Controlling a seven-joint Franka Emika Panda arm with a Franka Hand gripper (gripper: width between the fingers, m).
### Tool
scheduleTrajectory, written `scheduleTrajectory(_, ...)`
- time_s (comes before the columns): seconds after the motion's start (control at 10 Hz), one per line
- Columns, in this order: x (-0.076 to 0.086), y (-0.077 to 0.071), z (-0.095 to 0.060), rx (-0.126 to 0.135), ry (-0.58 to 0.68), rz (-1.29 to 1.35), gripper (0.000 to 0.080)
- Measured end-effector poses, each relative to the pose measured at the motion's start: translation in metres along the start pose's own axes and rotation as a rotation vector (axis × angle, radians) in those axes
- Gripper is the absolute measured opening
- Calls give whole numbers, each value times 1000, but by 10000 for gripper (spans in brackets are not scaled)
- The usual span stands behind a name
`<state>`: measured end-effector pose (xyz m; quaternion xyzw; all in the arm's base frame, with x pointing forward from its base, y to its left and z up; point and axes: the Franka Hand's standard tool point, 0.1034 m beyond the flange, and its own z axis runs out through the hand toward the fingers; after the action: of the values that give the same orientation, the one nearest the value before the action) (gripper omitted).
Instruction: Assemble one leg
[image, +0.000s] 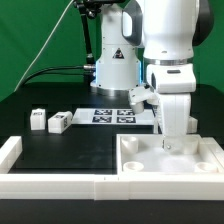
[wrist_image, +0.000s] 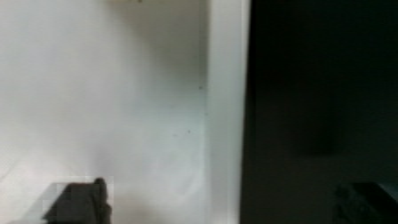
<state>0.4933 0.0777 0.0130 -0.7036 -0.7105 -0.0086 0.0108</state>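
Wrist view: gripper fingers spread wide, the tray's wall between them. Exterior view: it sits low over the tray, lower right. Nearest leg is on the bench, right, just behind the gripper. Probably light, stiff, slick plastic. Pinch plain opposite sides, avoid the tag face.

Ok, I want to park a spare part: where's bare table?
Bare black table lies between the two legs and the front rail, on the exterior view's left of the tray. Crowded: the tray, where the end effector hangs, and the marker board beyond it.
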Motion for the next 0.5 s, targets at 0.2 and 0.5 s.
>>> scheduleTrajectory(0.2, 0, 0, 0, 0, 0, 0, 647)
scheduleTrajectory(0.5, 4, -2, -6, -6, -1, 57, 649)
